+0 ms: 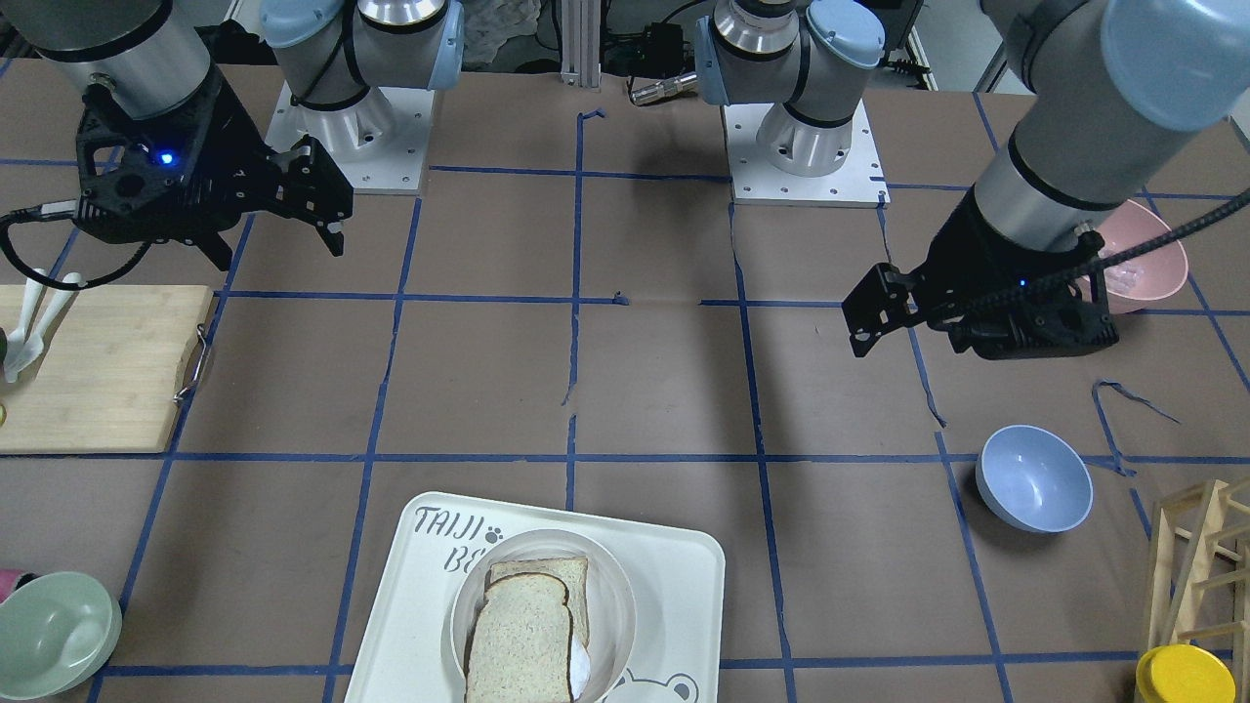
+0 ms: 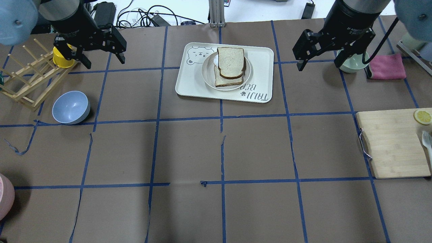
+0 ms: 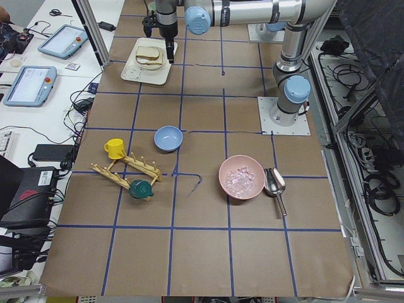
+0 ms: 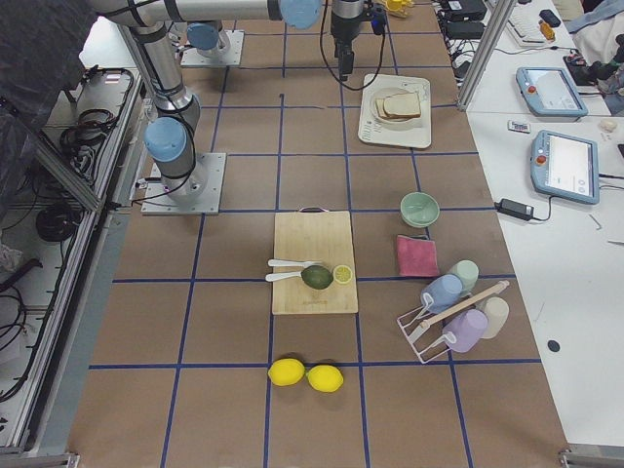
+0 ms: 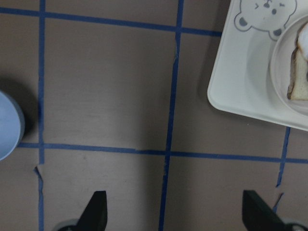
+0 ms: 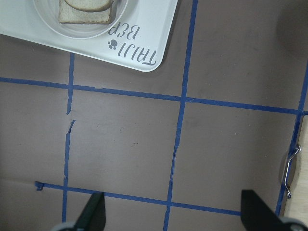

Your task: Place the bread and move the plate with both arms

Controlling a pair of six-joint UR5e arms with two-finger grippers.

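Note:
The bread [image 2: 231, 62], with its dark crust, lies on top of a squarer pale-crusted slice [image 2: 228, 81] on the round cream plate [image 2: 206, 70]. The plate stands on the bear-printed tray [image 2: 190, 82] at the far middle of the table. The bread also shows in the front view [image 1: 520, 637]. My left gripper [image 2: 102, 60] hovers open and empty to the tray's left. My right gripper [image 2: 318, 63] hovers open and empty to its right. The left wrist view shows open fingertips [image 5: 96, 208] over bare table, with the tray's corner [image 5: 231, 91] ahead. The right wrist view shows the same [image 6: 94, 210].
A blue bowl [image 2: 71, 107], a wooden rack [image 2: 23, 82] and a yellow cup [image 2: 62, 58] are by the left arm. A green bowl [image 2: 351, 63], a pink cloth [image 2: 388, 66] and a cutting board [image 2: 391, 145] are on the right. A pink bowl [image 1: 1138, 259] sits near the left arm's base.

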